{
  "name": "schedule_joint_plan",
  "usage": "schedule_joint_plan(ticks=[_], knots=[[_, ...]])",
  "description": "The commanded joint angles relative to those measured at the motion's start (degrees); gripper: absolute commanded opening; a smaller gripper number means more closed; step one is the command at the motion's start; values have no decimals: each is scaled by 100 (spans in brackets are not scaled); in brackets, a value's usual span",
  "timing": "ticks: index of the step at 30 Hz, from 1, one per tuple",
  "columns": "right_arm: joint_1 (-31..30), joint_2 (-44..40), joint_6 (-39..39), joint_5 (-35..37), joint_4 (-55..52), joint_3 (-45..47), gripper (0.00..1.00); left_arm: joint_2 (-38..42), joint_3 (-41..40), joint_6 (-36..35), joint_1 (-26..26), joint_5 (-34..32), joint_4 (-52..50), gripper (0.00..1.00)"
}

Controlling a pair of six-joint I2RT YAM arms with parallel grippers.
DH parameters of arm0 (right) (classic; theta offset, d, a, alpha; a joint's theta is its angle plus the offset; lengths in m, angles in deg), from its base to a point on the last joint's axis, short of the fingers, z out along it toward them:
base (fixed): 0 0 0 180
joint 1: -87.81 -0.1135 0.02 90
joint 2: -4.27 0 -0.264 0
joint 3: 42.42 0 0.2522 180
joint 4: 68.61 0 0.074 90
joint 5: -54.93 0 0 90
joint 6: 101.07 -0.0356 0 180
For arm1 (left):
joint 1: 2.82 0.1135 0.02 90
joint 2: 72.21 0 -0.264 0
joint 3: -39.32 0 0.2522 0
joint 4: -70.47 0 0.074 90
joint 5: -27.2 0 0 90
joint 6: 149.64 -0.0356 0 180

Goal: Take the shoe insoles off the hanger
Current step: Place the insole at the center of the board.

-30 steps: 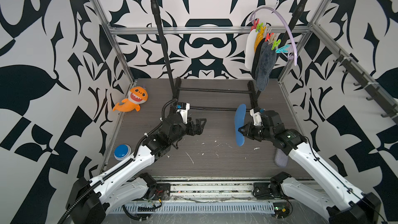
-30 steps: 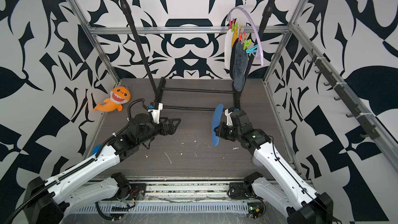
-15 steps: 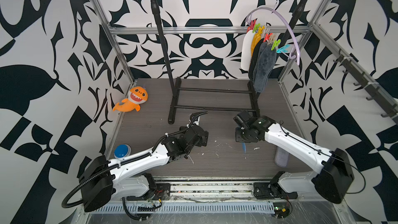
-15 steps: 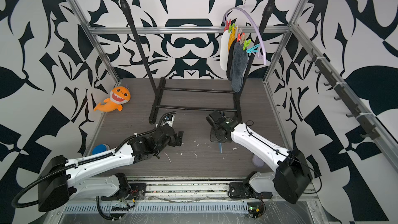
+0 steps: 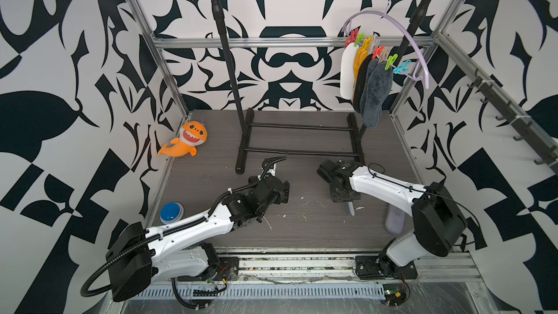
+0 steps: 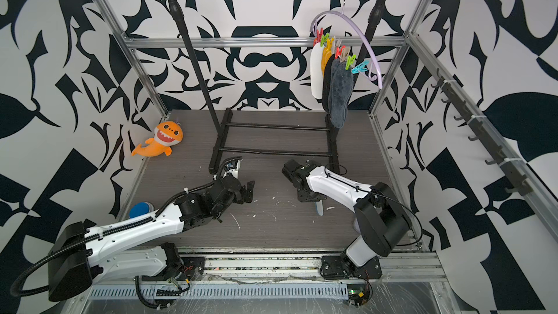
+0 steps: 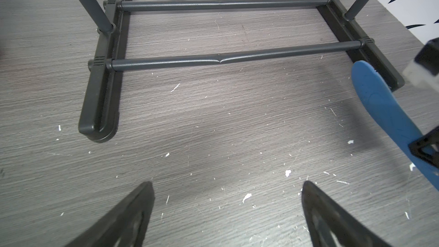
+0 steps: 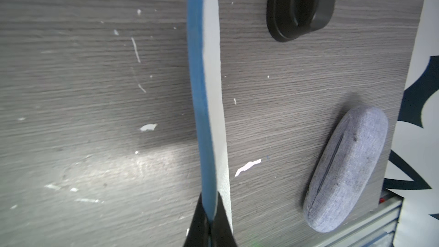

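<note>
Held insole [image 8: 209, 91]: thin foot-shaped sheet, blue on one face and white on the other. It is carried edge-on, low over the table [image 5: 302, 228] near the rail [image 8: 299, 5] foot; whether it touches the table I cannot tell.
Right gripper [image 8: 210, 210]: fingers pinched tight on the long edge of that insole, near its middle.
Handling: it looks light and bendy, a foam sheet likely to flop when held by a tip. It does not look fragile, and a pinch across the flat faces should hold.
Hung insoles [image 5: 376, 89]: packed fan on the hanger [image 5: 401, 28], with white, orange and black behind a fuzzy dark grey-blue one in front. Each hangs by its top end.
Grip there: probably the free lower end, pulled down out of its peg. The fuzzy ones should give friction; the smooth white may slip.
Hanger: pale lilac plastic arch with a wire hook, at the rail's right end.
Pegs [image 5: 380, 51]: small; red, green, yellow and teal.
Left gripper [image 7: 227, 184]: fingers spread wide, empty, over bare table.
Table: grey wood-grain, flecked with white scraps.
</note>
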Motion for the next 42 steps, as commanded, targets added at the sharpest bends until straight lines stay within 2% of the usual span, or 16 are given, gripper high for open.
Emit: schedule_joint_plan(ticks=[1, 18, 27, 35, 42], knots=[[89, 53, 42, 273, -16, 0, 0, 14, -47, 33, -14, 19, 46, 99], [328, 292, 166, -76, 523, 433, 1, -304, 203, -62, -22, 186, 98, 99], [328, 72, 254, -295, 681, 605, 20, -313, 253, -53, -14, 143, 108, 99], [328, -671, 351, -499, 890, 866, 39, -265, 315, -83, -17, 104, 144, 99], [332, -1423, 426, -674, 949, 895, 43, -51, 296, -294, -3, 75, 393, 99]])
